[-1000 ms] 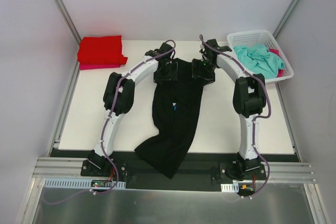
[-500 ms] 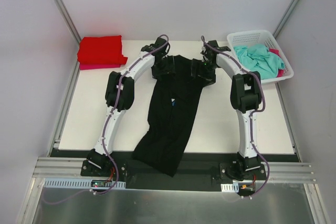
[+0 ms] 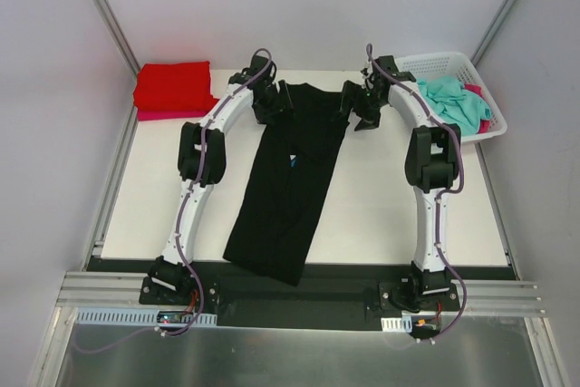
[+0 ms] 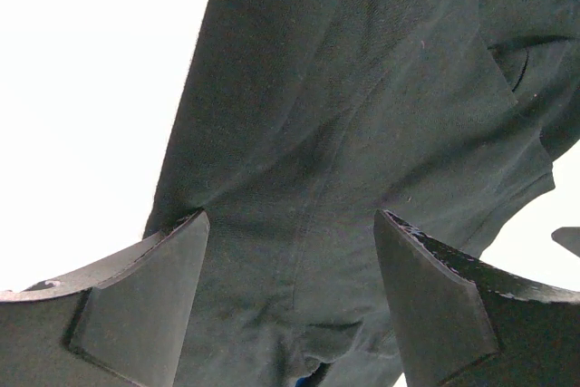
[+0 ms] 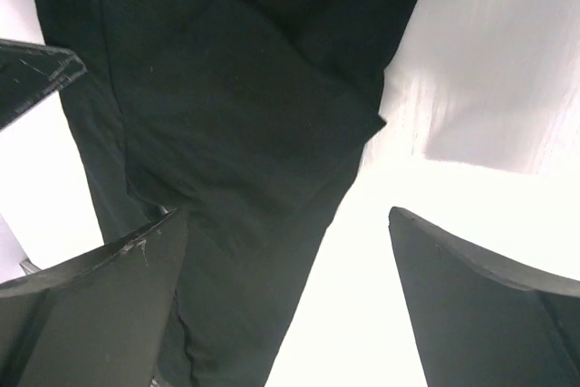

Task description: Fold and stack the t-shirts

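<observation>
White table (image 3: 390,210), grey walls (image 3: 299,6), black t-shirt (image 3: 285,188) laid lengthwise, basket (image 3: 437,59) far right

A blue speck (image 3: 293,160) on the black t-shirt (image 3: 279,192) is too small to make out.

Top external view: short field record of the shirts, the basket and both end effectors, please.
black t-shirt: laid lengthwise on the table, near end past its edge
red t-shirt: folded, far left corner, atop a pink t-shirt
basket: far right, holding teal and pink cloth
left end effector: open, over the black t-shirt's far left
right end effector: open, over its far right edge
</observation>
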Robot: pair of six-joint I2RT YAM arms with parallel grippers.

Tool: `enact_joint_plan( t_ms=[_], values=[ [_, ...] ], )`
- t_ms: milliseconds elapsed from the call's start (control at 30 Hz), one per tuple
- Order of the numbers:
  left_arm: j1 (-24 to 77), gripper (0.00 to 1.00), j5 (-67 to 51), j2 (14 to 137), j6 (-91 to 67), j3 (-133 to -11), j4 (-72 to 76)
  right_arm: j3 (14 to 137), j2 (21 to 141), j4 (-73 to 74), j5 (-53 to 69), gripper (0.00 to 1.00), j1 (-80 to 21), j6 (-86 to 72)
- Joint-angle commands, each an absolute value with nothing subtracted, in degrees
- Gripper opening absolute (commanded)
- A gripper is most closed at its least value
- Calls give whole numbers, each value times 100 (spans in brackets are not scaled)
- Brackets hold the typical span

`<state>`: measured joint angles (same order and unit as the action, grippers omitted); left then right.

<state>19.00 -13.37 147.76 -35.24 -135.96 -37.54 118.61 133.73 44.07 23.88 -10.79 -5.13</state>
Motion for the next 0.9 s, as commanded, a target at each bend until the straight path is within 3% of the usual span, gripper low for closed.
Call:
enact_joint_plan(
  t_ms=[0,133,300,500,867],
  values=[
    [1785,75,-993,14985,-3437,-13395,-3771,12147,13492,4360,2725,96,-1046,-642],
    [1723,77,-827,14443,-3270,-12844,-3771,11708,13088,4350,2435,96,-1090,-528],
    [1723,89,-466,13319,-2735,-12034,-4253,11216,12832,4439,2320,96,-1116,-431],
    [1723,94,-167,12122,-2680,-10382,-4544,11047,12700,3999,2504,96,-993,-545],
    [1740,99,35,11330,-2812,-9106,-4447,11030,12718,3938,2839,96,-1072,-703]
  ],
)
